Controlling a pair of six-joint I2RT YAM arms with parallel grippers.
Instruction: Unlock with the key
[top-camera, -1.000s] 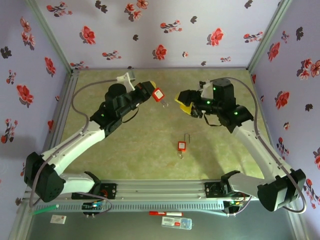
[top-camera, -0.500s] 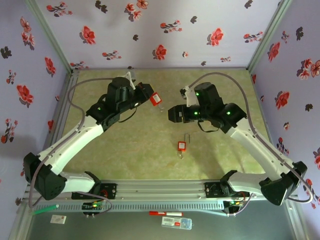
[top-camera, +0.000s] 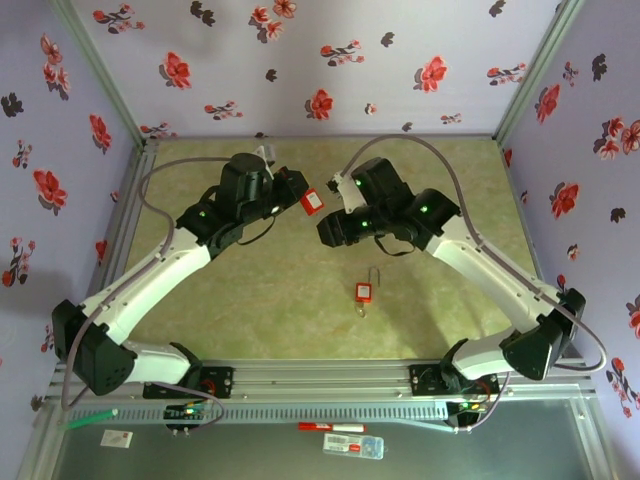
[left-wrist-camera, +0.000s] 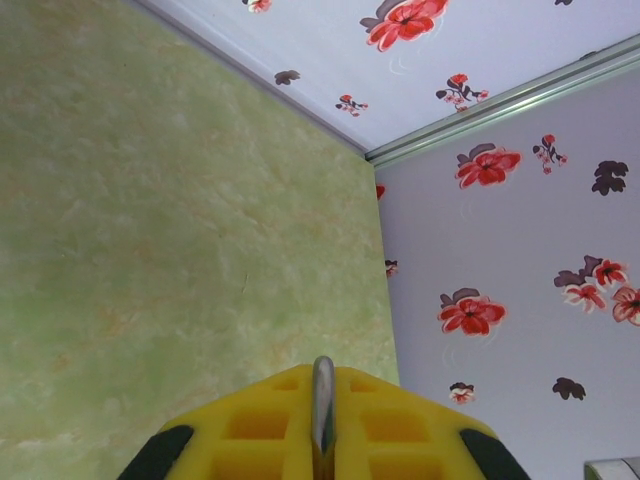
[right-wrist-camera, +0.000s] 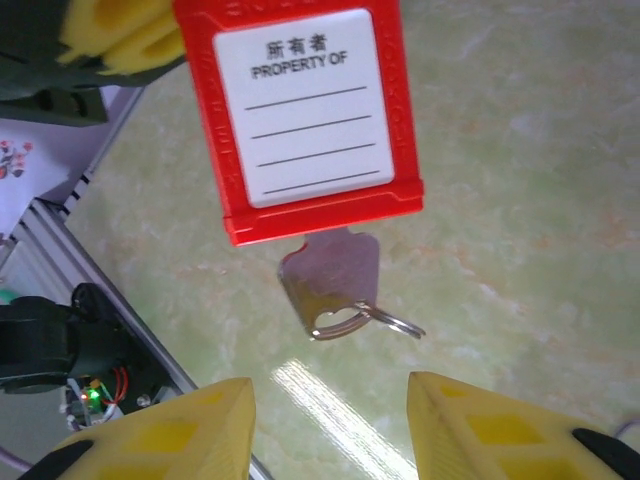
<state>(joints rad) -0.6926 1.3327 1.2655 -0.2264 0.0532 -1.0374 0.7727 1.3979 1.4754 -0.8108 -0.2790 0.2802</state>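
The padlock (right-wrist-camera: 305, 110) hangs in the air over the far middle of the desk (top-camera: 250, 290), label toward the right wrist camera. The key (right-wrist-camera: 330, 275) already sits in its underside, with the ring dangling from it. The left fingers (left-wrist-camera: 280, 425) are clenched on the shackle (left-wrist-camera: 322, 400) and carry the whole lock.

Over the last second the right arm has swung in from the right half of the desk. The right fingers (right-wrist-camera: 170, 430) now sit just below the key, spread apart with nothing between them. The left arm has drawn the lock slightly nearer the middle. We judge that the reach is nearly done. What remains is to rise onto the key head, pinch it and turn.

Room is tight between the two wrists, which are close together in the top view. We would keep the last approach short and straight, so the lock is not knocked on its shackle.

A second padlock (top-camera: 364, 292) lies on the desk nearer the bases, well apart from both arms. The flowered walls (top-camera: 300, 60) and the near rail (top-camera: 330, 375) stand far from the work.
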